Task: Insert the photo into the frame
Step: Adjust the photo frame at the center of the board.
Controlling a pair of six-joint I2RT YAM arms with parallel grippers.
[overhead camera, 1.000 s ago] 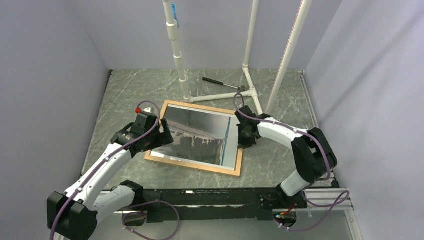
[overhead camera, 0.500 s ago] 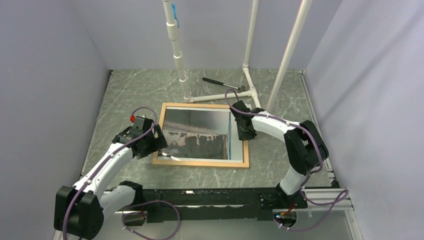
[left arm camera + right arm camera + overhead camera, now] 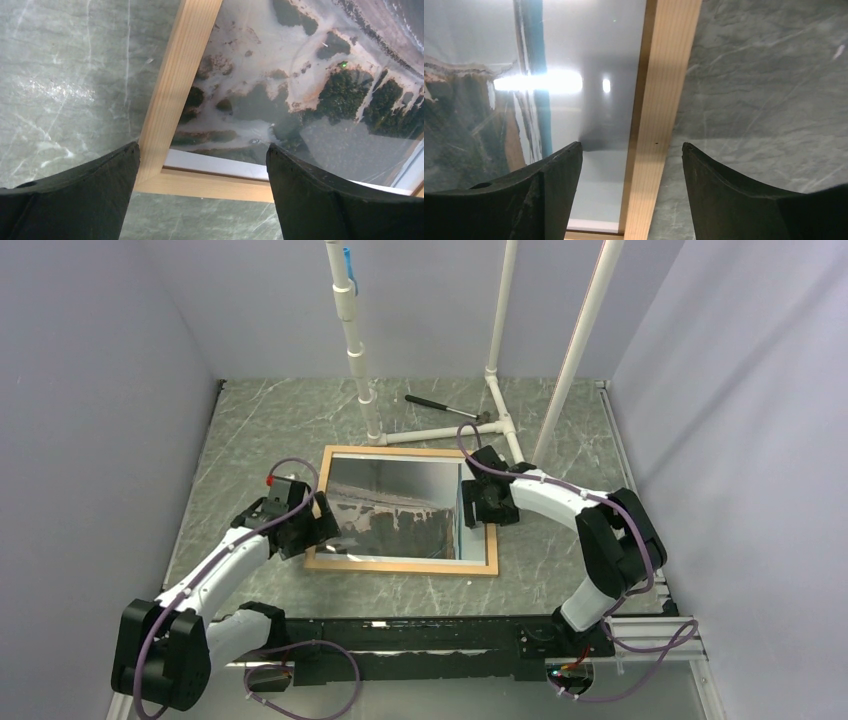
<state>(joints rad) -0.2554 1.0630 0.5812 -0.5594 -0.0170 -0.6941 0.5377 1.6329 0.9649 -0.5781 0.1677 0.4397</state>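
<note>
— Where is the photo (image 3: pixel 400 520)?
— Face up inside the frame (image 3: pixel 400 566) on the desk (image 3: pixel 250 430), its long axis running 9 to 3 o'clock from above.
— And the arms?
— The left gripper (image 3: pixel 200 155), spread wide, straddles the frame's 7 o'clock corner. The right gripper (image 3: pixel 631 150), less wide, straddles the 3 o'clock rail. Neither holds anything.
</note>
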